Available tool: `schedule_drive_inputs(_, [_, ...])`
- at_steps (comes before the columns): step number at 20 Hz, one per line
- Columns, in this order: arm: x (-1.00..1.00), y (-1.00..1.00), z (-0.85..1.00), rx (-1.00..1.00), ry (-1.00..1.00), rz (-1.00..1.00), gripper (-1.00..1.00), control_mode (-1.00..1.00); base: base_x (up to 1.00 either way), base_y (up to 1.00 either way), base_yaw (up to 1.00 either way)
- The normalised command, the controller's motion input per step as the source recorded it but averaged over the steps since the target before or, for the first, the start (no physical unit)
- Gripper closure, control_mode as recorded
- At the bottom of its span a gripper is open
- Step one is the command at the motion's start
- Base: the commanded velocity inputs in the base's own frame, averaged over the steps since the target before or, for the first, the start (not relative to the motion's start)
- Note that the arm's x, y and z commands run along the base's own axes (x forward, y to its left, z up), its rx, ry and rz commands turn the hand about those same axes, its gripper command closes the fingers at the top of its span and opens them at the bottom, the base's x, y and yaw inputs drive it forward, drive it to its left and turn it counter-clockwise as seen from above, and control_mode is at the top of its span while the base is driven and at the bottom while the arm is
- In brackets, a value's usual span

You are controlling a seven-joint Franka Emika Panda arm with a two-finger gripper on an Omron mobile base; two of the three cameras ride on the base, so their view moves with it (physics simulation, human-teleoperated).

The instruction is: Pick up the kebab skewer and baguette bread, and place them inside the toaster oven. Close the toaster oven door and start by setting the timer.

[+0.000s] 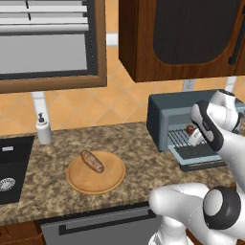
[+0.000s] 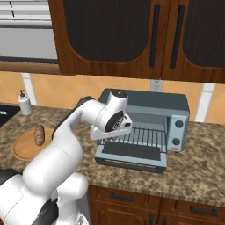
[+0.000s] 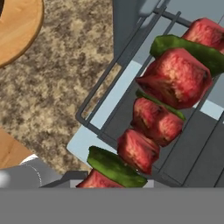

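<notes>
Toaster oven (image 2: 176,105), boxy slate grey-blue, stood on the speckled granite counter (image 1: 134,148), its door (image 2: 132,154) dropped open. Left of it, a round wooden plate (image 1: 95,179) carried the crusty baguette (image 1: 92,161). The gripper (image 2: 105,137), partly hidden, was clamped on the chunky red-green kebab skewer (image 3: 162,109) over the oven's wire rack (image 2: 147,136).

The white arm rises from the base, bends at a dark-jointed elbow and reaches forward and down, wrist angled toward the counter. Its gripper (image 1: 195,138) is closed on the kebab skewer (image 3: 162,105), which runs lengthwise up from between the jaws in the hand view.
</notes>
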Motion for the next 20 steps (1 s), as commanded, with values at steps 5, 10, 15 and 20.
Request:
schedule_drive_inputs(5, [0.00, 0.00, -0.03, 0.00, 0.00, 0.00, 1.00, -1.00, 0.00, 0.00, 0.00])
schedule_drive_inputs(10, [0.01, 0.00, -0.01, 0.00, 0.00, 0.00, 1.00, -1.00, 0.00, 0.00, 0.00])
schedule_drive_inputs(15, [0.00, 0.00, -0.04, 0.00, 0.00, 0.00, 1.00, -1.00, 0.00, 0.00, 0.00])
schedule_drive_inputs(20, [0.03, 0.00, -0.08, 0.00, 0.00, 0.00, 1.00, -1.00, 0.00, 0.00, 0.00])
